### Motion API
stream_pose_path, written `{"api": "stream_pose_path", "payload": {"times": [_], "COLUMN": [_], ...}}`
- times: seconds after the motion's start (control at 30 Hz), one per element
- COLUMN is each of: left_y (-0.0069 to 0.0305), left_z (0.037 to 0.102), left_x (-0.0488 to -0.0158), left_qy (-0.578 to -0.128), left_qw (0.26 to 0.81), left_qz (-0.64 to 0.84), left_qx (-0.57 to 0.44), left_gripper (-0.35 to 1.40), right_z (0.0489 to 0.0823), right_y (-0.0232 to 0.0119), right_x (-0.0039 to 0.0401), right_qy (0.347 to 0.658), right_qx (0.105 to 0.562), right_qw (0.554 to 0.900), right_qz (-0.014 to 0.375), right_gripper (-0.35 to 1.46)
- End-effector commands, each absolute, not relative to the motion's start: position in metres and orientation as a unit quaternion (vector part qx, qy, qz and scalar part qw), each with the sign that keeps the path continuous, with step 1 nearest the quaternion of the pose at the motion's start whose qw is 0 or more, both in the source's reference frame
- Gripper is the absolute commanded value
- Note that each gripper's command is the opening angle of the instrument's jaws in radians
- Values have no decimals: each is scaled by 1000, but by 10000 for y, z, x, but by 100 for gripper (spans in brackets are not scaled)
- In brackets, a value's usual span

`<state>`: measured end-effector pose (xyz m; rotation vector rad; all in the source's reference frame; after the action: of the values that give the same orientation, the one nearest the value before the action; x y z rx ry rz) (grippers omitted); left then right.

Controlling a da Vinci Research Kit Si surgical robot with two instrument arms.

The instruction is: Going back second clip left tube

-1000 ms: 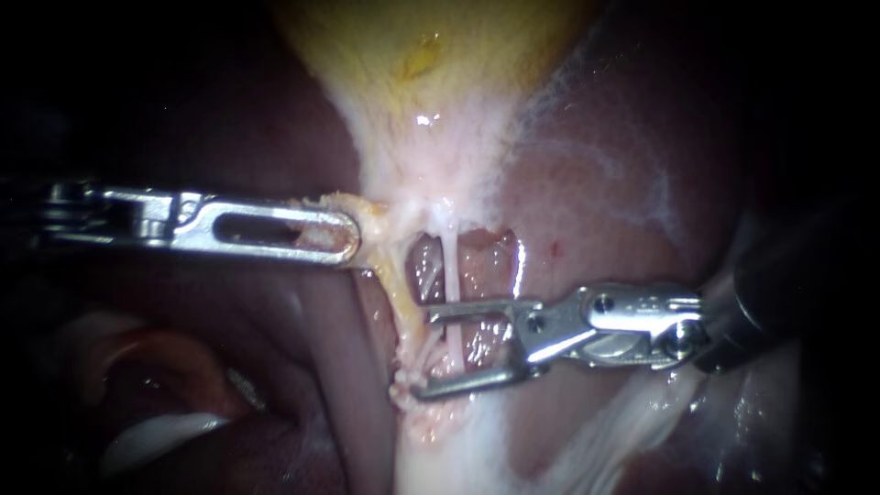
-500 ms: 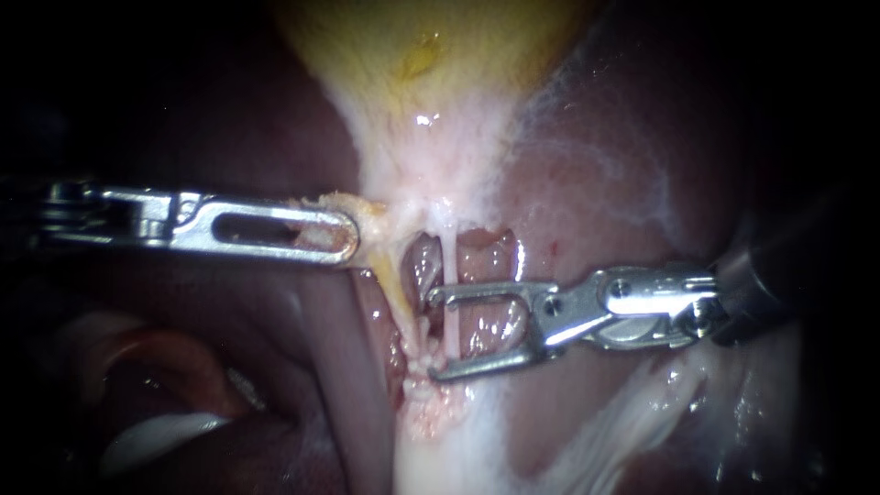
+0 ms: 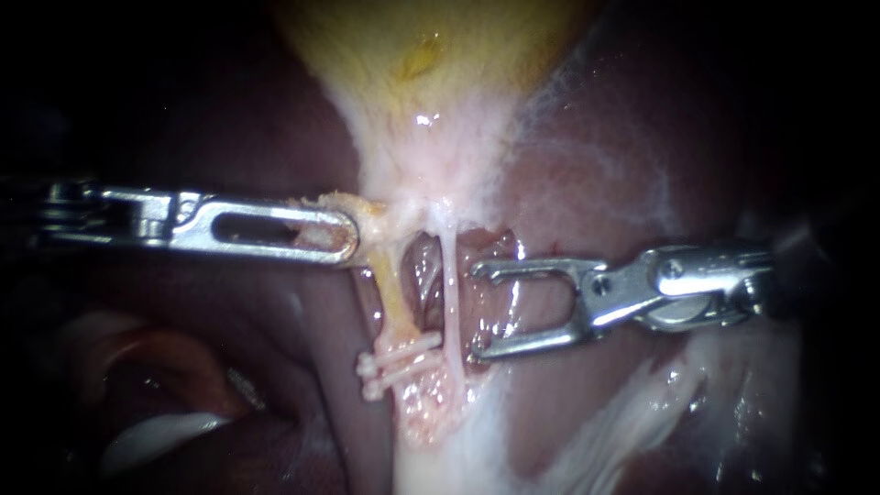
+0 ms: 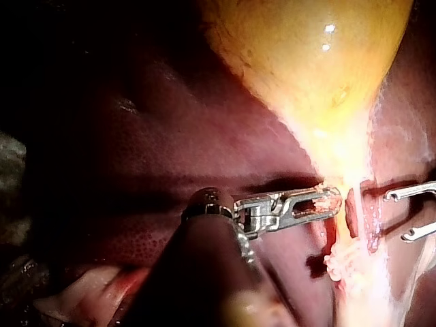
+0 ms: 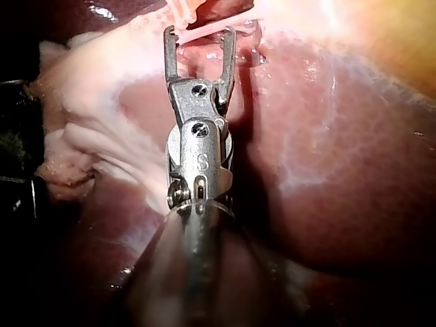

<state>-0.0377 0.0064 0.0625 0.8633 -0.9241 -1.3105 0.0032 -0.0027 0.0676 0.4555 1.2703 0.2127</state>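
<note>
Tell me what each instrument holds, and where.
The left instrument grips tissue at the narrow end of the gallbladder; the right instrument holds nothing, jaws open.

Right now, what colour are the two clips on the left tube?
Whitish, slightly pink; the clips show best in the endoscope view.

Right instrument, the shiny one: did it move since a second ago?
Yes. The right instrument has pulled back toward the view's right, off the thin pale tube it straddled. The left instrument has stayed where it was.

Surgical bench: liver (image 3: 605,174), gallbladder (image 3: 412,64), right instrument (image 3: 477,311)
</note>
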Motion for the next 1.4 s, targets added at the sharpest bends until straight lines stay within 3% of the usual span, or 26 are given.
{"api": "stream_pose_path", "payload": {"times": [0.03, 0.57, 1.0, 1.4], "left_y": [64, 64, 62, 64], "left_z": [625, 633, 688, 693], "left_x": [-377, -379, -406, -412], "left_qy": [-401, -402, -399, -398], "left_qw": [613, 614, 625, 626], "left_qz": [-568, -568, -564, -564], "left_qx": [375, 373, 363, 363], "left_gripper": [-35, -35, -35, -35], "right_z": [673, 652, 648, 648], "right_y": [-25, -17, -13, -12], "right_x": [28, 5, -6, -7], "right_qy": [586, 591, 592, 593], "right_qx": [209, 202, 200, 199], "right_qw": [776, 777, 776, 777], "right_qz": [100, 85, 81, 78], "right_gripper": [50, 50, 50, 50]}}
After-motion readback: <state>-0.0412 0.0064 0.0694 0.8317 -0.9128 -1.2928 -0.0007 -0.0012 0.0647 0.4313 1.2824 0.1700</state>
